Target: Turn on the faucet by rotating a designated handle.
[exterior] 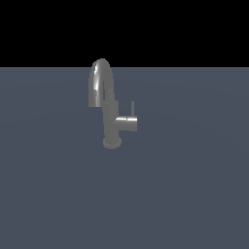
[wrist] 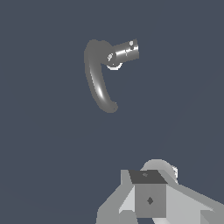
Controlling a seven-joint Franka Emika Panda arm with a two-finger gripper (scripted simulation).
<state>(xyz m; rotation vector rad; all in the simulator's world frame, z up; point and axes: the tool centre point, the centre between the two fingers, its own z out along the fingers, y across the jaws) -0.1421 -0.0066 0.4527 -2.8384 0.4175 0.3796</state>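
Gripper [wrist: 150,199], jaw state indiscernible, hovers well apart from faucet [exterior: 108,109]: approach step, next closing on handle [exterior: 127,123] to rotate.

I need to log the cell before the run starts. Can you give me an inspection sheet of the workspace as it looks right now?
Surface: plain dark grey-blue floor, flat.
Faucet: upright on a small round base, arched spout curving over and down.
Handle: stubby cylinder pointing to the exterior view's right, thin rod standing upright at its end.
Clutter: nothing seen.
Claw: partly visible in the wrist view only, well apart from the faucet; open or shut cannot be told.
Cables: nothing seen.
Surroundings: black backdrop above the floor.
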